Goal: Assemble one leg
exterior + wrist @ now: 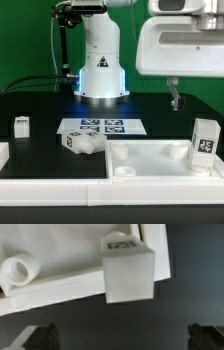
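A leg [204,143], a stubby white post with a black-and-white tag, stands upright at the exterior view's right, against the large flat white piece [160,158]. In the wrist view this leg [128,269] stands at the edge of the flat piece [60,286], near a round socket [20,270]. My gripper [175,99] hangs above the table, up above and behind that leg. Its fingers [40,337] are wide apart and empty, so the gripper [122,339] is open and clear of the leg.
A second leg [22,126] stands at the exterior view's left. A third leg [80,143] lies by the marker board [103,127]. A round socket [122,171] shows at the flat piece's near corner. The robot base [100,70] stands at the back.
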`<state>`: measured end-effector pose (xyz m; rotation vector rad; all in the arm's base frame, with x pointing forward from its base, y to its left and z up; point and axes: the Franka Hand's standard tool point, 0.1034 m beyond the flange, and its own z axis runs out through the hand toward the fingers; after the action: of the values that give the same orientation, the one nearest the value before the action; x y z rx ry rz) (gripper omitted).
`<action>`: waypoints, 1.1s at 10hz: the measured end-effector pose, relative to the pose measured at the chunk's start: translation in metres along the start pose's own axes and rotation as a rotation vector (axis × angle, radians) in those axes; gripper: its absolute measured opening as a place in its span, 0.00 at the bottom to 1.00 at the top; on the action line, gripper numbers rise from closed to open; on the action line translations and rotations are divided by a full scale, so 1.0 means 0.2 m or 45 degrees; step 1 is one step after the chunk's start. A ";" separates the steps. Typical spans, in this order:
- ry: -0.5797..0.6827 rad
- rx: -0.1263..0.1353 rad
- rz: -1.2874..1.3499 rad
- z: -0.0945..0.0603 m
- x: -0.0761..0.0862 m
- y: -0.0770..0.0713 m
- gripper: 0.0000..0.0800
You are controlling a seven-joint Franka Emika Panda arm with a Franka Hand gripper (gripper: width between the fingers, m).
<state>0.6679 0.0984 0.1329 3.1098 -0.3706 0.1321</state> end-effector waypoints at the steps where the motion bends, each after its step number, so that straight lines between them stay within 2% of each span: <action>1: 0.001 -0.002 0.003 0.00 0.00 0.01 0.81; 2: 0.002 0.016 -0.001 0.00 0.00 0.02 0.81; 3: -0.002 0.052 0.019 0.01 -0.02 0.05 0.81; 6: -0.026 0.084 0.031 0.12 -0.05 0.02 0.81; 8: -0.043 0.065 0.059 0.18 -0.08 -0.01 0.81; 11: -0.058 0.049 0.088 0.23 -0.11 -0.04 0.81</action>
<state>0.6515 0.1112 0.0856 3.1433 -0.4826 0.0695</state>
